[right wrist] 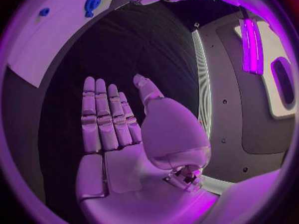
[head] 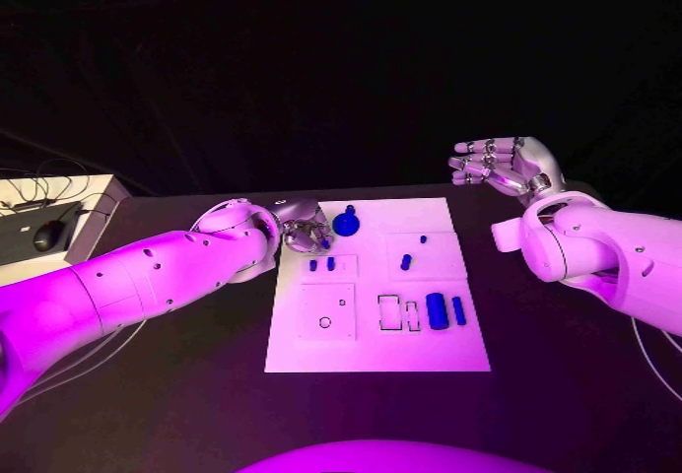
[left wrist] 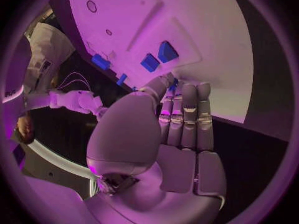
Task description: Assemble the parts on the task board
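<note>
The task board [head: 376,340] looks like a smooth, matt white plate, the blue parts [head: 437,309] like smooth plastic. The table [head: 569,394] is dull black. Both hands, left hand [head: 302,234] and right hand [head: 501,163], look metallic (faintly glossy); the arms' shells gleam like plastic.

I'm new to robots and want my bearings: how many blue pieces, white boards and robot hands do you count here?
Blue pieces: 7 in plain sight on the board
White board: 1
Robot hands: 2, the left hand and the right hand
Total: 10
</note>
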`<action>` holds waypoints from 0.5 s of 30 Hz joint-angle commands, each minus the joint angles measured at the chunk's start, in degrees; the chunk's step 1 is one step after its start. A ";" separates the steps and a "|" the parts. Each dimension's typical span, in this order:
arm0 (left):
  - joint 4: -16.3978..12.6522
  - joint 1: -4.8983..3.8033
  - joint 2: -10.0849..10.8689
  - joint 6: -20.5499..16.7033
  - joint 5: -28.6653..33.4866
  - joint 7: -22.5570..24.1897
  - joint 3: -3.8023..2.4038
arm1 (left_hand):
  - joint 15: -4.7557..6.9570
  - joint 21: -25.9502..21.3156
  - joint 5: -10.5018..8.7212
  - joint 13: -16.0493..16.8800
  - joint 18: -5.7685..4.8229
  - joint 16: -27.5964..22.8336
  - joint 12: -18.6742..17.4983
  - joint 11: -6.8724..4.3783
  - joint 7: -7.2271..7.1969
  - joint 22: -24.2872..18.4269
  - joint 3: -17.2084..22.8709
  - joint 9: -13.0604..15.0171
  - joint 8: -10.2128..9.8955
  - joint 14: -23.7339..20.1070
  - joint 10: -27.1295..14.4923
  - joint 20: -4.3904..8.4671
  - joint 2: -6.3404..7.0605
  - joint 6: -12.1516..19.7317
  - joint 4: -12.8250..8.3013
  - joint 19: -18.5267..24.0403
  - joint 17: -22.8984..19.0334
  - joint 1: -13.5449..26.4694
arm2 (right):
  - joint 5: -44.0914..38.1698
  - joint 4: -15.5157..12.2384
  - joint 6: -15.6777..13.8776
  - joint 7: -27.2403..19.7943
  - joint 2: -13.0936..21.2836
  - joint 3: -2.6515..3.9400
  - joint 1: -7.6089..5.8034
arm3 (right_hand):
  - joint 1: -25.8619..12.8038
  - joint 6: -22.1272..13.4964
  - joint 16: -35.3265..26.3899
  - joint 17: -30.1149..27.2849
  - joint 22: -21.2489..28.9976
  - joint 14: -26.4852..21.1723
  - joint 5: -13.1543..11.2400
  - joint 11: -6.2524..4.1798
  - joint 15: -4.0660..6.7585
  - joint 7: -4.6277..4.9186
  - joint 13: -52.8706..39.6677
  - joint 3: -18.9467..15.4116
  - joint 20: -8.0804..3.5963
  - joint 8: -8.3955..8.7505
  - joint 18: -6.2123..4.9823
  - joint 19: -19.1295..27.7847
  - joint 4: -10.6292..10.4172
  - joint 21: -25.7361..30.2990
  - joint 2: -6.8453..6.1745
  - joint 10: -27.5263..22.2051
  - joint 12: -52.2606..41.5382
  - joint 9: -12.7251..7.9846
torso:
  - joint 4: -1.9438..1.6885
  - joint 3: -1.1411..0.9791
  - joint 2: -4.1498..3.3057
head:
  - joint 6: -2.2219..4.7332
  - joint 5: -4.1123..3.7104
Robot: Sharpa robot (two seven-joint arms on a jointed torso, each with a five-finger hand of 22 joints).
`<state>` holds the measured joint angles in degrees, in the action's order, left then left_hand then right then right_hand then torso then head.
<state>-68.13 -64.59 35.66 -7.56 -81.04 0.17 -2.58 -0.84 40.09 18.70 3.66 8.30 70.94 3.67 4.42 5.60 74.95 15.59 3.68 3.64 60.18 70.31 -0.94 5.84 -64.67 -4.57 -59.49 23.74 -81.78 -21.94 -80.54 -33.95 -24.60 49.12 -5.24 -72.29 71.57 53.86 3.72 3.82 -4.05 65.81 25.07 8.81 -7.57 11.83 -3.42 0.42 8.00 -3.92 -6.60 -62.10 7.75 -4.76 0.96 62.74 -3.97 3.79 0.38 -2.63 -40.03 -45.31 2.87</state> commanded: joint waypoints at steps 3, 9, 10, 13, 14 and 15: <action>-0.25 0.15 -0.10 0.42 -0.28 0.25 0.07 | -0.16 -0.50 -0.23 -0.05 0.61 0.25 0.40 0.19 -0.80 0.10 0.14 -0.11 -0.11 -0.50 -0.77 -0.32 1.05 3.85 0.54 -0.08 -0.19 -0.11 | -0.03 -0.06 0.59 -0.70 0.04 0.03 0.00 | 0.22 -0.34 -0.17 -0.08 0.09 -0.37 0.31 0.09 0.09 0.25 0.06 0.09 0.03 0.37 -0.15 0.41 0.24 -0.25 -0.02 -0.52 0.20 -0.07 | 0.01 -0.03 -0.02 | -0.02 -0.04; -0.21 0.14 -0.02 0.52 -0.28 -0.05 0.07 | -0.30 -0.77 -0.27 -0.05 0.72 0.32 0.46 0.40 -1.59 0.03 0.20 -0.16 -0.16 -0.58 -1.16 -0.47 1.53 7.01 1.02 -0.22 -0.38 -0.21 | -0.03 -0.09 0.58 -0.68 0.07 0.03 0.00 | 0.21 -0.30 -0.16 -0.08 0.09 -0.36 0.31 0.10 0.09 0.24 0.07 0.09 0.04 0.37 -0.15 0.41 0.24 -0.25 -0.01 -0.53 0.21 -0.07 | 0.05 -0.05 0.01 | -0.10 -0.03; -0.21 0.14 0.00 0.55 -0.28 -0.09 0.07 | -0.30 -0.78 -0.27 -0.05 0.73 0.33 0.46 0.40 -1.57 0.02 0.19 -0.16 -0.16 -0.58 -1.17 -0.47 1.54 7.02 1.03 -0.22 -0.39 -0.20 | -0.03 -0.10 0.58 -0.68 0.08 0.03 0.00 | 0.21 -0.30 -0.16 -0.08 0.09 -0.36 0.31 0.10 0.09 0.24 0.07 0.09 0.04 0.37 -0.15 0.41 0.24 -0.25 -0.01 -0.53 0.21 -0.07 | 0.04 -0.06 0.01 | -0.11 -0.04; -0.24 0.14 0.08 0.59 -0.28 -0.22 0.06 | -0.30 -0.87 -0.27 -0.03 0.76 0.38 0.54 0.37 -1.76 0.01 0.13 -0.18 -0.19 -0.58 -1.12 -0.51 1.62 7.69 1.18 -0.27 -0.44 -0.33 | -0.03 -0.10 0.55 -0.69 0.11 0.03 0.00 | 0.21 -0.30 -0.16 -0.08 0.09 -0.36 0.31 0.10 0.09 0.24 0.07 0.09 0.04 0.37 -0.15 0.41 0.24 -0.25 -0.01 -0.53 0.21 -0.07 | 0.02 -0.04 0.02 | -0.07 -0.03; -0.26 0.14 0.12 0.53 -0.28 -0.22 0.06 | -0.31 -0.91 -0.26 -0.03 0.78 0.38 0.55 0.39 -1.81 0.00 0.08 -0.19 -0.19 -0.61 -1.17 -0.52 1.66 8.15 1.25 -0.30 -0.49 -0.41 | -0.03 -0.10 0.54 -0.69 0.11 0.03 0.00 | 0.21 -0.30 -0.16 -0.08 0.09 -0.36 0.31 0.10 0.09 0.24 0.07 0.09 0.04 0.37 -0.15 0.41 0.24 -0.25 -0.01 -0.53 0.21 -0.07 | 0.02 -0.04 0.03 | -0.07 -0.04; -0.30 0.14 0.16 0.41 -0.28 -0.19 0.06 | -0.30 -0.93 -0.28 -0.03 0.78 0.39 0.57 0.39 -1.85 0.01 0.06 -0.21 -0.22 -0.60 -1.16 -0.52 1.69 8.39 1.26 -0.31 -0.50 -0.46 | -0.03 -0.11 0.53 -0.69 0.12 0.03 0.00 | 0.21 -0.30 -0.16 -0.08 0.09 -0.36 0.31 0.10 0.09 0.24 0.07 0.09 0.04 0.37 -0.15 0.41 0.24 -0.25 -0.01 -0.53 0.21 -0.07 | 0.02 -0.03 0.04 | -0.09 -0.05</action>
<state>-68.22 -64.50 35.82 -7.58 -81.08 -0.04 -2.53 -1.14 39.44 18.70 3.66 8.30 71.04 3.98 4.82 3.69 74.94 15.65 3.51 3.64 59.88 69.50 -1.15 7.09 -56.42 -3.53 -59.70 23.28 -82.12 -21.93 -80.58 -33.95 -24.60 49.21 -5.24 -72.29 71.57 53.87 3.72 3.82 -4.05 65.81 25.08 9.02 -7.57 11.83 -3.42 0.42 8.00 -3.92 -6.60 -62.10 7.74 -4.76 0.96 62.53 -3.97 3.79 0.41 -2.67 -40.03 -45.41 2.82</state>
